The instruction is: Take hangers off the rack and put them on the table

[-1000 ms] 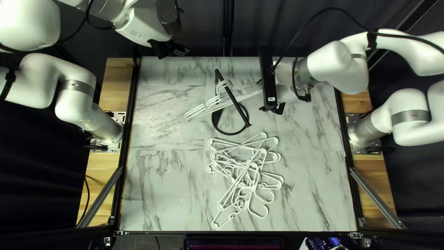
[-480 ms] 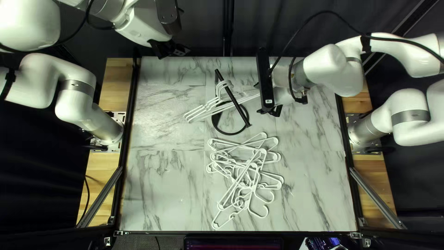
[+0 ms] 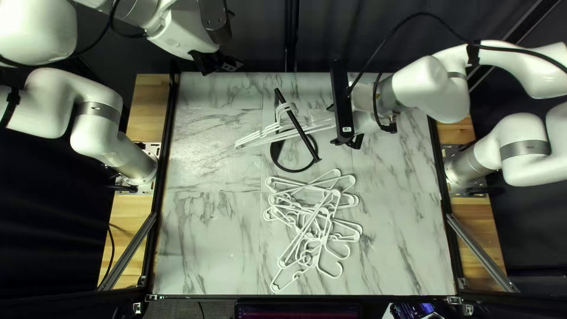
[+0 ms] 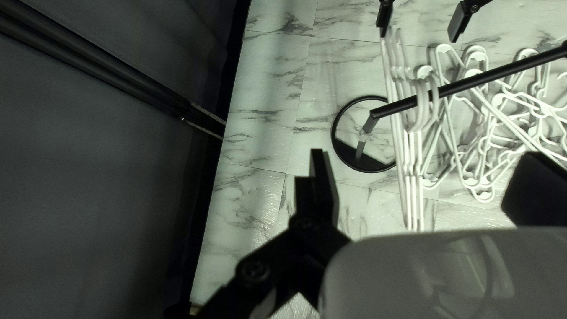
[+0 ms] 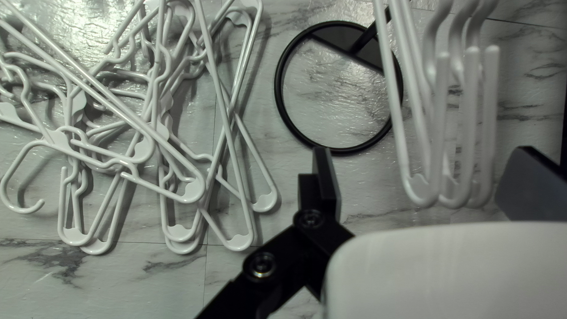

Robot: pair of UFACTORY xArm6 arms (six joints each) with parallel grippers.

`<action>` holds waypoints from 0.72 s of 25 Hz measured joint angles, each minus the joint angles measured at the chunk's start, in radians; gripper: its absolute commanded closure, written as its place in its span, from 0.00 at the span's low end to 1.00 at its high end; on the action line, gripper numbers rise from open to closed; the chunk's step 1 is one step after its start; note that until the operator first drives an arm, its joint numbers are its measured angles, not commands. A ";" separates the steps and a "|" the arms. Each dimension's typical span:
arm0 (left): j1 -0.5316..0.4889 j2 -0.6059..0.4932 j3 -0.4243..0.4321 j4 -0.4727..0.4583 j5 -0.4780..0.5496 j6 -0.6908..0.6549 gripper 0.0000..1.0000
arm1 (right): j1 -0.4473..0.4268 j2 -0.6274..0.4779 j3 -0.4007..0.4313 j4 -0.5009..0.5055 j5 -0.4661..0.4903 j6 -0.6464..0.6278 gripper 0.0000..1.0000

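White hangers point(image 3: 284, 108) on your rack point(image 3: 298, 124), left ends swung farward since last frame, right ends between your right claw's point(image 3: 334, 124) parted fingers, your left claw point(image 3: 227, 64) open, heap point(image 3: 325, 210) below the rack in the top left view

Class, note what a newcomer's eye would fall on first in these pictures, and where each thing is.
Probably the tangled heap of white hangers, sprawled on the marble-patterned table near the middle of its near half. Next, the black rack beyond it, with a few hanging hangers hooked over its bar, and the right gripper open at their ends.
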 measured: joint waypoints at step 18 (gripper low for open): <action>0.000 0.000 0.000 0.000 0.000 0.000 0.00 | 0.036 -0.034 -0.008 -0.034 0.037 0.056 0.00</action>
